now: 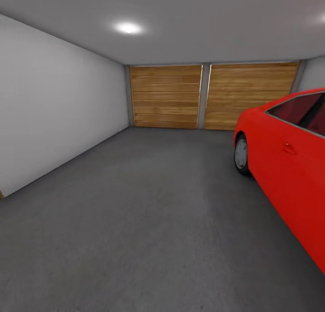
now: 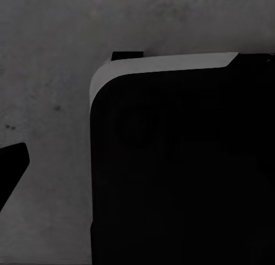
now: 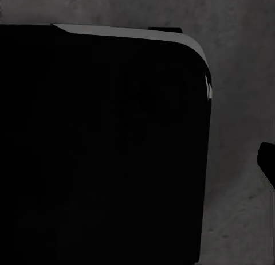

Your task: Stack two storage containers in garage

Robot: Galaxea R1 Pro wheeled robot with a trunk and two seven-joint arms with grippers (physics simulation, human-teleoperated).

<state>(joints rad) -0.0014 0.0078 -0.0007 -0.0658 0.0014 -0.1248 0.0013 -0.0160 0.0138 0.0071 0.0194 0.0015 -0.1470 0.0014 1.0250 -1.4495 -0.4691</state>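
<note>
Robot in garage facing plank doors point(image 1: 166, 96), red car point(image 1: 289, 167) at right, concrete floor point(image 1: 149, 213) ahead; storage containers out of frame, whereabouts unknown; judged light, thin-walled, flexing: grip opposite rims; cannot tell either gripper's jaw state

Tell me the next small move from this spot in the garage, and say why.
Probably tilt the head down or turn the base to search. The head view shows bare grey concrete floor, the red car at the right and wooden doors ahead. Both wrist views show a dark body over concrete, so whether anything is carried cannot be told.
</note>
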